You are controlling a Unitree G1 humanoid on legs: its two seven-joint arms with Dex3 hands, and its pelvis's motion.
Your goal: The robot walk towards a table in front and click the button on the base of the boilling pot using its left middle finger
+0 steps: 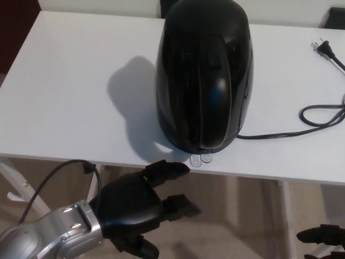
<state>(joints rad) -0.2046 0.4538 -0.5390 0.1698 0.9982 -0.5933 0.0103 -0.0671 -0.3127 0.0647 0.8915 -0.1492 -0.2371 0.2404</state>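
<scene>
Glossy black rounded boiling pot (204, 75) stands near the front edge of the white table (64, 97), its small clear button (200, 159) at the base. Just below the edge, the black left hand (135, 208) hovers, fingers spread, empty. Only the right hand's (323, 237) fingertips show; grip unclear.

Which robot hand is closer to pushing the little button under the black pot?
The left hand. Its fingers reach just below the table edge near the button; the right hand sits low, far off to the side.
</scene>
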